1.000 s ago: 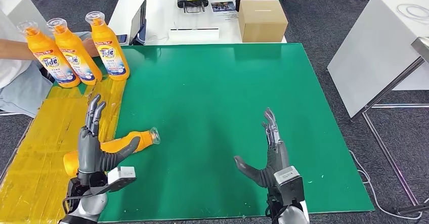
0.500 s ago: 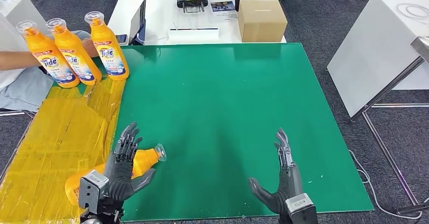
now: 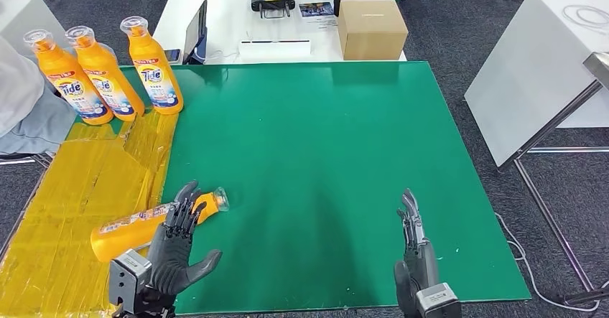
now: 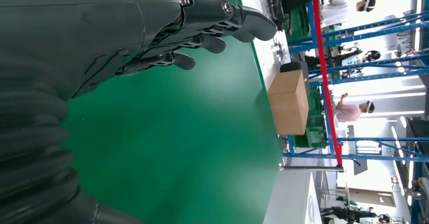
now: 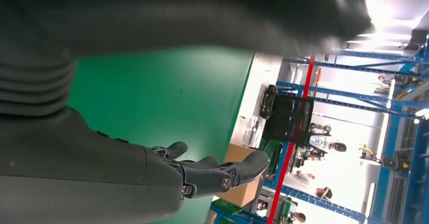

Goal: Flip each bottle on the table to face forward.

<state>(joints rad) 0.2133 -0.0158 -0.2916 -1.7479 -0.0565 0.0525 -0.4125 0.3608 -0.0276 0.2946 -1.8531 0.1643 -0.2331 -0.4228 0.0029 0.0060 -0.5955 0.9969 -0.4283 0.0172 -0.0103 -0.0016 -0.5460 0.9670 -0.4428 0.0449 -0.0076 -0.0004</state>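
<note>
An orange bottle (image 3: pixel 154 222) lies on its side at the seam of the yellow mat (image 3: pixel 64 203) and green table (image 3: pixel 323 153), label up, cap toward the green. The left hand (image 3: pixel 174 250) hovers well above it, fingers spread and holding nothing, fingertips overlapping its neck. The right hand (image 3: pixel 415 260) hovers well apart, likewise unclenched. Three bottles (image 3: pixel 108 70) stand upright at the far left corner; the left wrist view adds a cardboard box (image 4: pixel 289 102) beyond the table.

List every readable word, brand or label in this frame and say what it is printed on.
"Tide": leftmost upright orange bottle, blue front label.
Middle upright bottle: same kind of label, too blurred to read.
Right upright bottle: label and red neck band, too small to read.
Lying bottle below the left hand: label strip unreadable.
Cardboard box: no print visible.
</note>
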